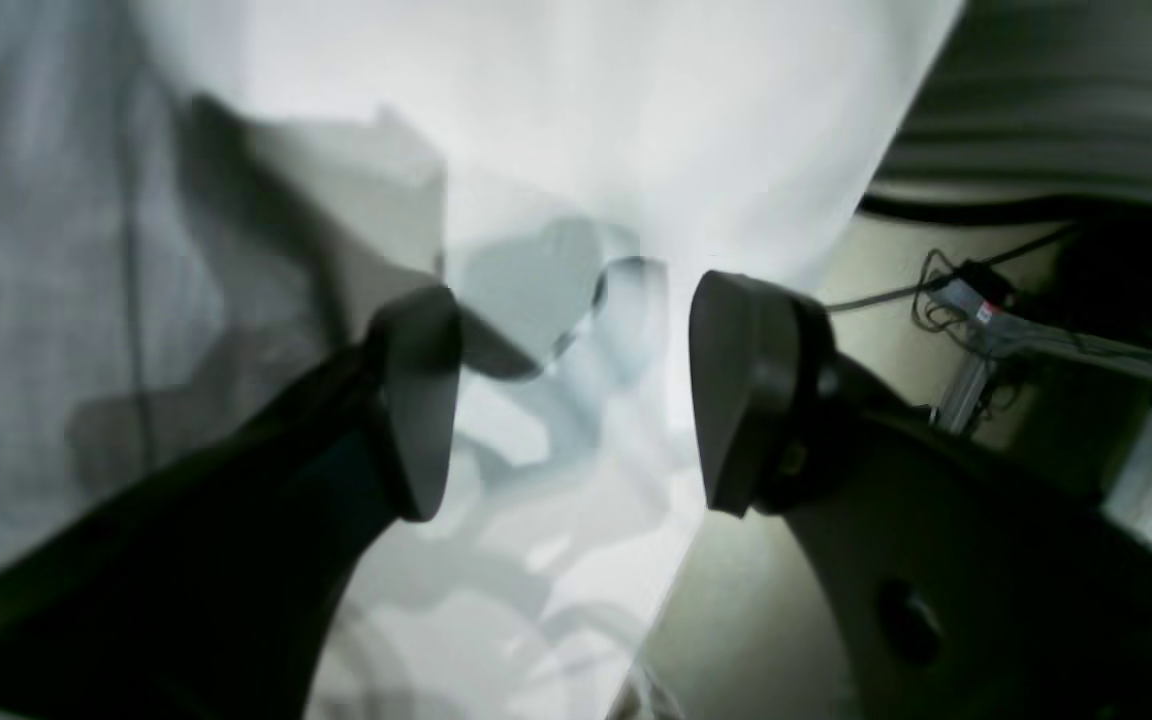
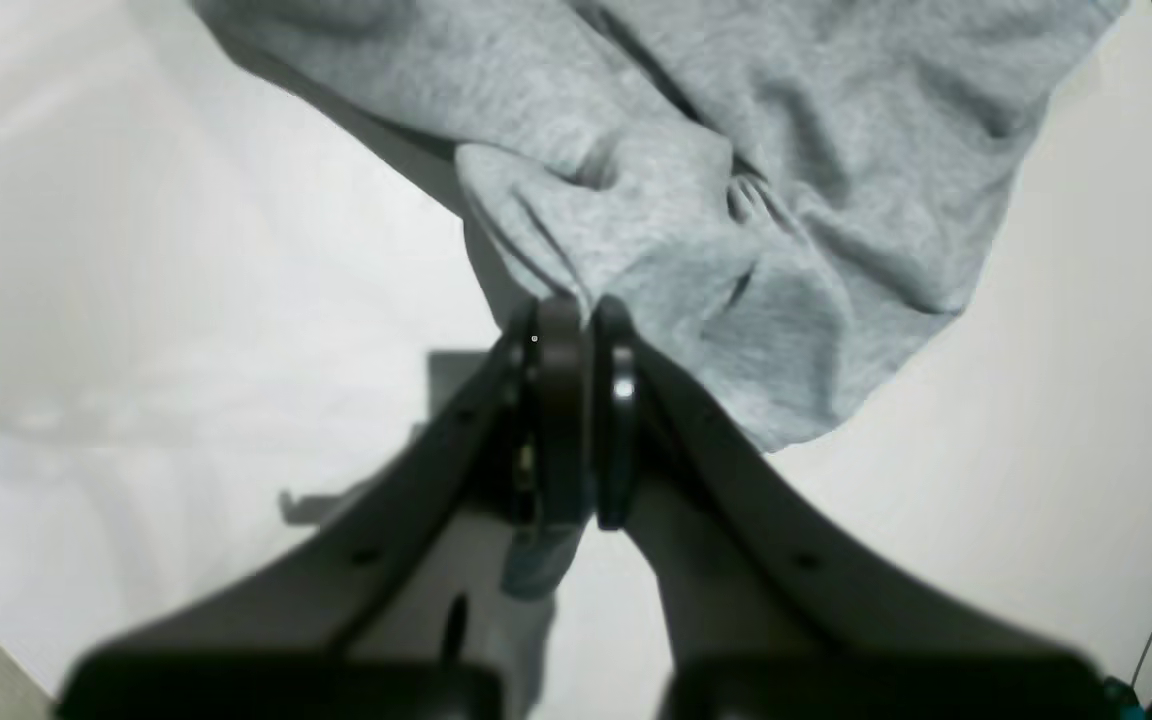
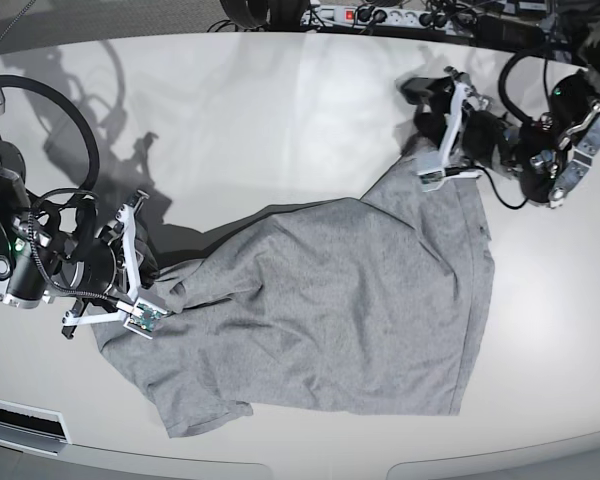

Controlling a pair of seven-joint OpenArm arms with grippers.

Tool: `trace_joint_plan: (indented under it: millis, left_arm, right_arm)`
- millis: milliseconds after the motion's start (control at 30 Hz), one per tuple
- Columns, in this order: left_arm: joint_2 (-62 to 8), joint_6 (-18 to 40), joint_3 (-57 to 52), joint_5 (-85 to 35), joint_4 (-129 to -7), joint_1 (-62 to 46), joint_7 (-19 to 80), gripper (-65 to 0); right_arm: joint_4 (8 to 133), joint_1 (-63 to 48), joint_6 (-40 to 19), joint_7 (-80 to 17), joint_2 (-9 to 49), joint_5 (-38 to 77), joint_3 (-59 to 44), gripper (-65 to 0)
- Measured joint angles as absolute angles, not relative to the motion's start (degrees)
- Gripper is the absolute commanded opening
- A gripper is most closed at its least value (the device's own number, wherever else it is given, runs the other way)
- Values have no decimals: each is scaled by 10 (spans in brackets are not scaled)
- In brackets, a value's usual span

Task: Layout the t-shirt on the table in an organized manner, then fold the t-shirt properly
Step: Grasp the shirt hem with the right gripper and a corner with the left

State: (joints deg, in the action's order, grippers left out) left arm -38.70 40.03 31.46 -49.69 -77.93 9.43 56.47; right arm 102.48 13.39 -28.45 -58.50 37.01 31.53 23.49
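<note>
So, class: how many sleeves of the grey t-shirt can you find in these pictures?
1 for certain: a short sleeve lies flat at the t-shirt's near-left corner on the table. The other may be hidden in cloth bunched at the right gripper.

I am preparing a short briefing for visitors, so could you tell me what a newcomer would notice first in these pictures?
The big grey t-shirt stands out, spread plain side up across the near half of the glossy white table. The right gripper pinches a bunched fold of the cloth at the shirt's edge. At the far corner, the left gripper stands open with nothing between its fingers.
</note>
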Motion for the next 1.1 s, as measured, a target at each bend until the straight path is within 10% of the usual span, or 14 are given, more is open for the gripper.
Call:
trace_joint_plan:
  millis: [433,633,867,1100]
  left_arm:
    - [-369,408,310,-409,-741,102,495,-378]
    - [-372,382,310,-370,-741,106,489,-650]
    - [-377,259,311,-261,-745,160,529,-650]
    - [-480,260,315,-315,-827,183,551,-650]
  right_arm:
    - [1025,134,-284,-585,370,314,235,-650]
    - [1025,134,-284,-585,370,314,235,-650]
    - [1025,134,-285,-574,370,314,235,-650]
    - [1025,134,-290,-572,371,311,235,-650]
